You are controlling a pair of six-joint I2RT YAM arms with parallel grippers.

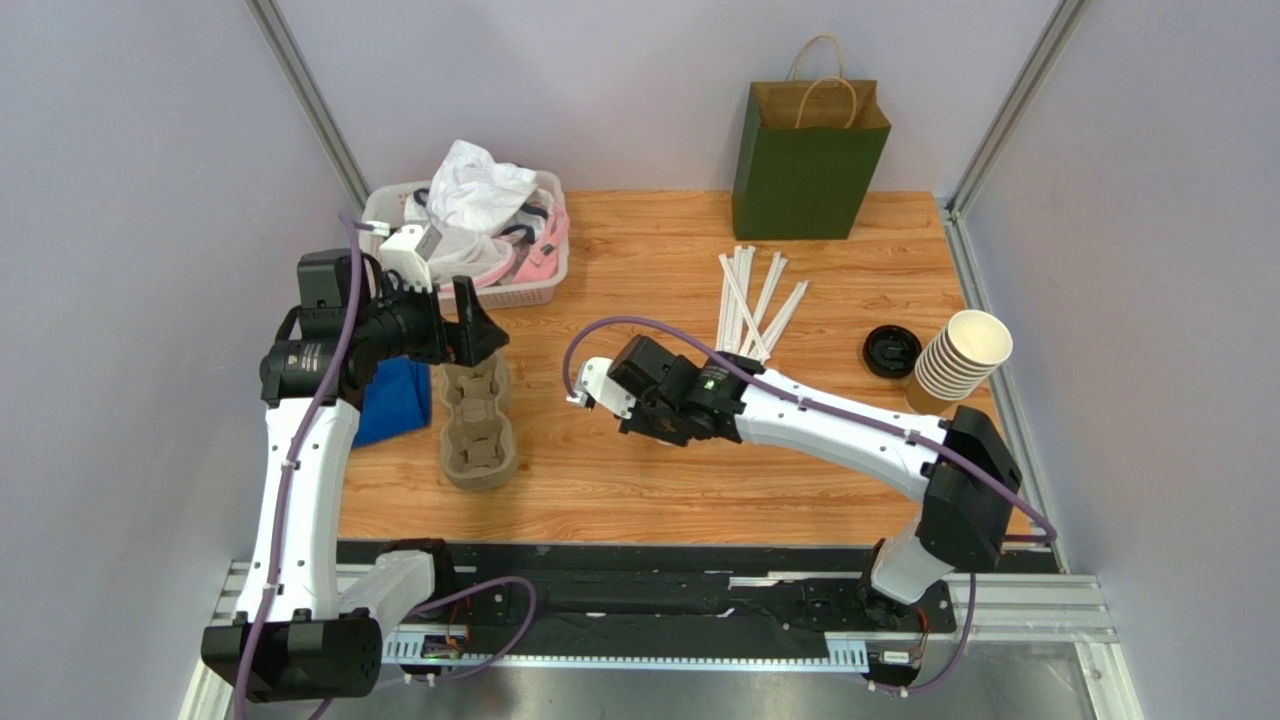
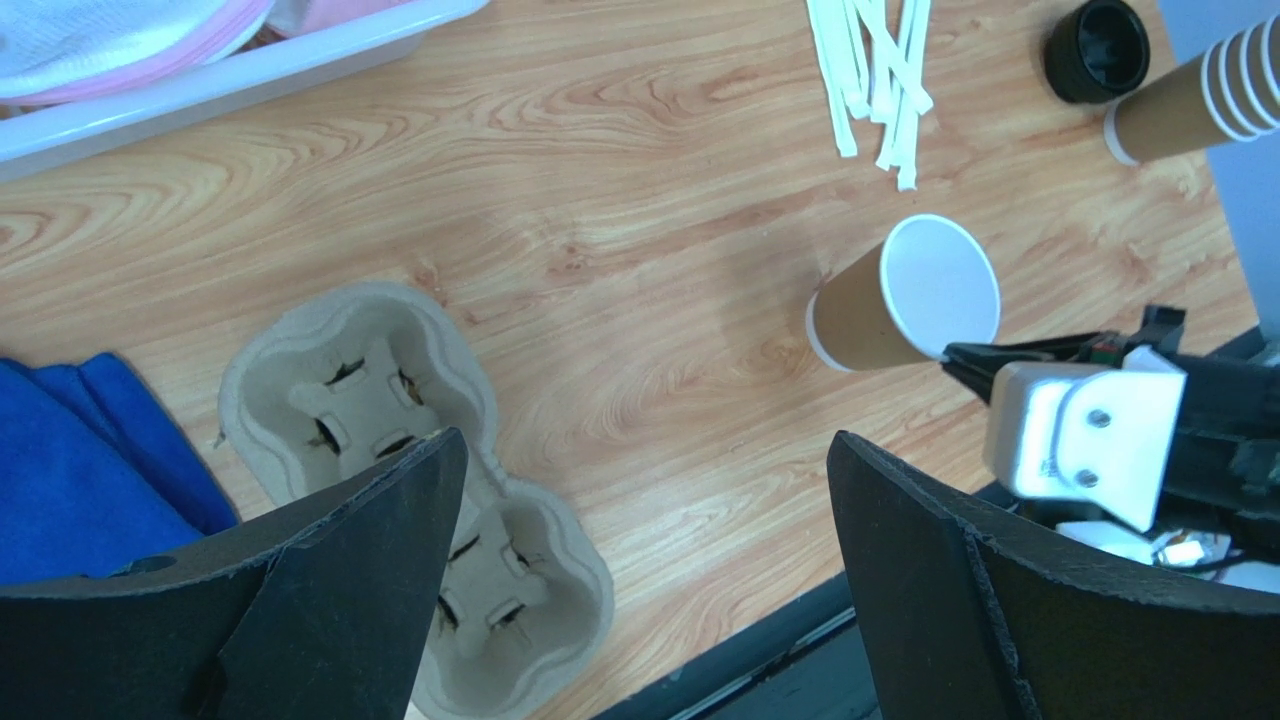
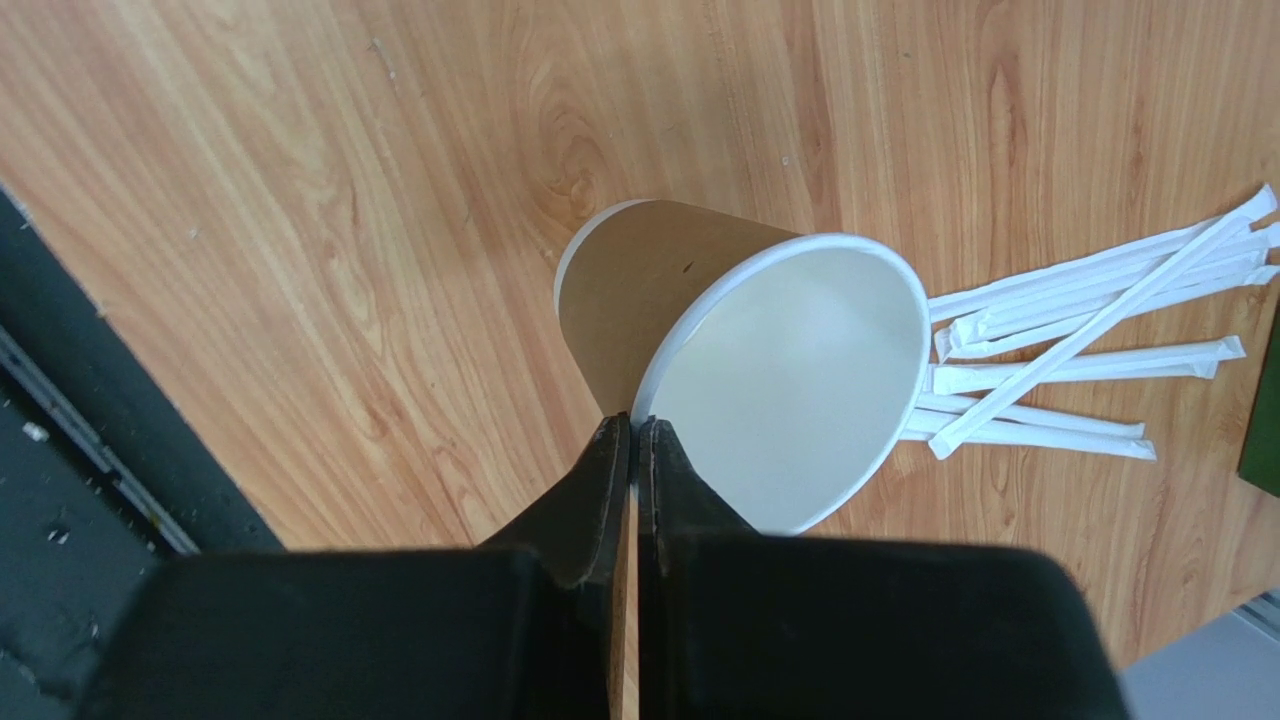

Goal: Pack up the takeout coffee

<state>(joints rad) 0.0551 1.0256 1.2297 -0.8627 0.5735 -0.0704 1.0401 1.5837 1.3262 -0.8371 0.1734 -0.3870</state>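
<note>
Right wrist, right hand (image 3: 631, 432) pinching rim of empty kraft cup (image 3: 751, 375) — left hand (image 2: 646, 458) spread wide, empty.

Bearings run from the middle of the table (image 1: 631, 495); 12 is the far wall.

- 11: bin (image 1: 376, 203) in the far-left corner, crumpled items heaped in it.
- 1: bag (image 1: 809, 158) upright at the far edge. Straws (image 1: 756, 300) lie scattered just in front of it.
- 3: lid (image 1: 891, 351) on the table. Stack of cups (image 1: 962, 357) just beside it at its 3, upright, near the right edge.
- 9: cup carriers (image 1: 475, 428) stacked, with the cloth (image 1: 394, 402) touching at their 9. Left gripper (image 1: 478, 324) hangs over their far end, fingers wide apart.
- Centre: paper cup (image 3: 751, 360) upright, between carriers and straws. Right gripper (image 3: 633, 443) pinches its rim wall, one finger inside and one outside.
</note>
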